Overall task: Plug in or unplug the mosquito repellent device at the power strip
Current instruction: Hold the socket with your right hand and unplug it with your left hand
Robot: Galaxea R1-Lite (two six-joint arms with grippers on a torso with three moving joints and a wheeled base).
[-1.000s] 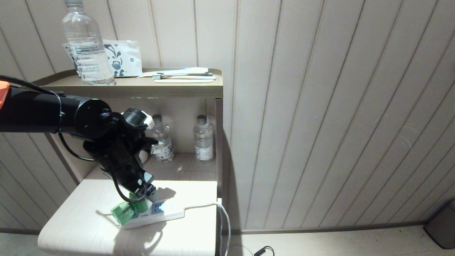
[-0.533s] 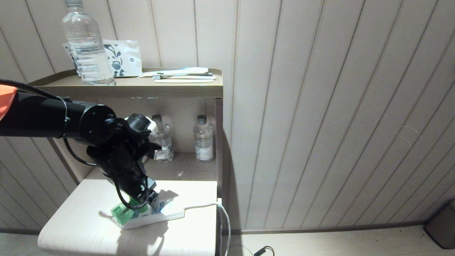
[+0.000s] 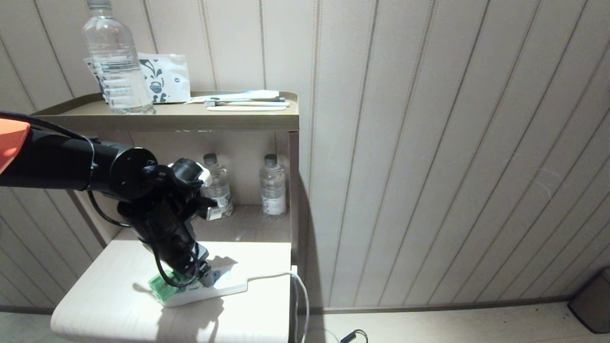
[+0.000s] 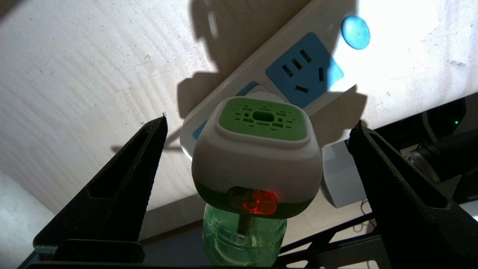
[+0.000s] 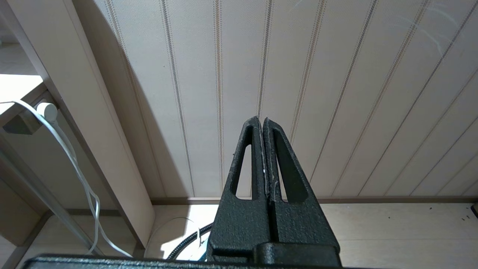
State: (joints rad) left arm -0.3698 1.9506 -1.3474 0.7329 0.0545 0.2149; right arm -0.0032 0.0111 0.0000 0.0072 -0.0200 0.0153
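Left wrist view gives you the clearest look: the left gripper has its jaws spread wide on either side of the mosquito repellent device, touching neither side. The device sits plugged into the power strip, its red lamp lit, at lower centre of the frame. Your right gripper is clenched with nothing in it, facing the panelled wall.

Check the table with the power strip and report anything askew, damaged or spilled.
Nothing stands out. The mosquito repellent device sits plugged into the power strip, its red light on and no liquid spilled. The left gripper straddles it with open fingers, touching nothing. The right gripper is parked, shut.
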